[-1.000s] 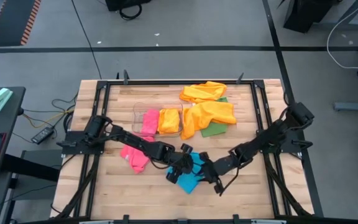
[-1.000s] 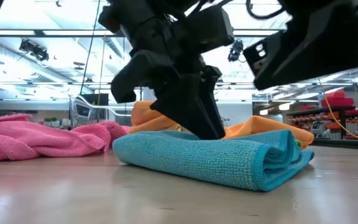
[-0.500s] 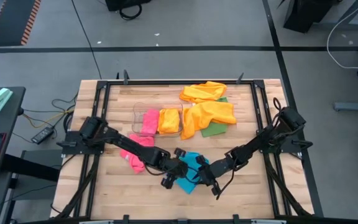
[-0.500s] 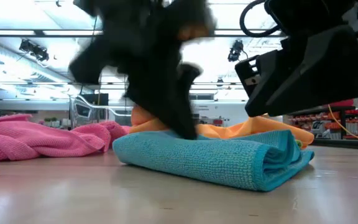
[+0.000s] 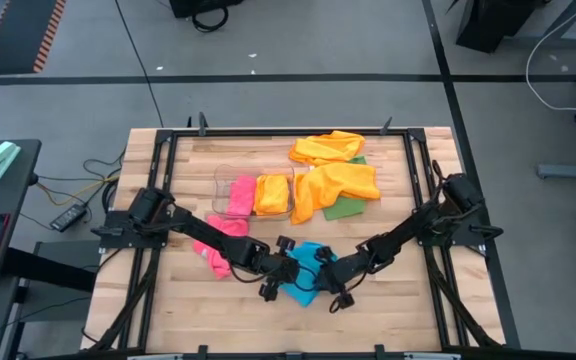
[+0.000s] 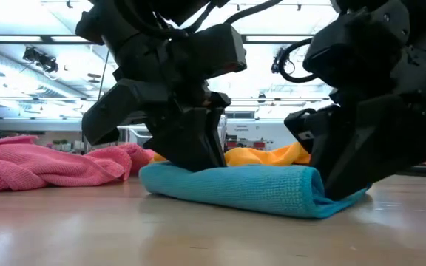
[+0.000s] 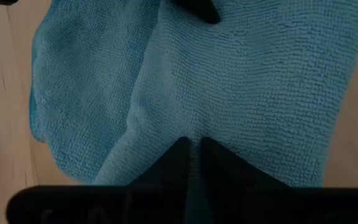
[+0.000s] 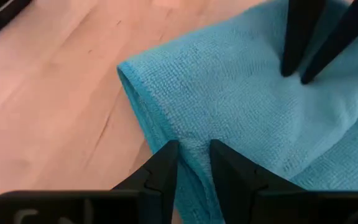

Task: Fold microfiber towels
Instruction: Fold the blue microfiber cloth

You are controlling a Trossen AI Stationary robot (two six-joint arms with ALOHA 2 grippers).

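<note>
Both wrist views alone show left gripper (image 7: 191,149) pinching blue towel and right gripper (image 8: 194,155) part open at it (image 5: 306,272), overhead adds two pink towels (image 5: 218,250), seemingly two orange towels (image 5: 336,185).

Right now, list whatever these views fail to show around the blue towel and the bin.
- Blue towel, high view: its middle is covered by the left claw and right claw.
- Same towel, left wrist view: cut off by the picture's edges.
- Green towel, high view: mostly buried under the orange towel.
- Clear bin, low view: hidden behind the arms.
- Pink towel, low view: cut off at the edge.
</note>
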